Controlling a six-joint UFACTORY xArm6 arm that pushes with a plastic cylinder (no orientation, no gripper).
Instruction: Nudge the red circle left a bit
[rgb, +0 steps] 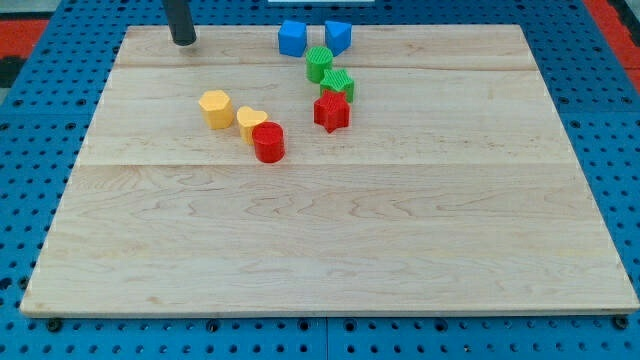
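My tip (183, 42), a bare rod with no claw to open or grip anything, sits at the desk's (400, 250) top left, well apart from the red circle (268, 142), which touches a yellow block (250, 124).

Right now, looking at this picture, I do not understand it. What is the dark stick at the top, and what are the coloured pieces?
There is one camera view, looking down at a wooden board. The dark stick is my arm's rod; my tip rests near the view's top left, apart from all blocks. It holds nothing; it only pushes. The red circle touches a yellow block; another yellow block lies further left. A red star, two green blocks and two blue blocks lie toward the top.
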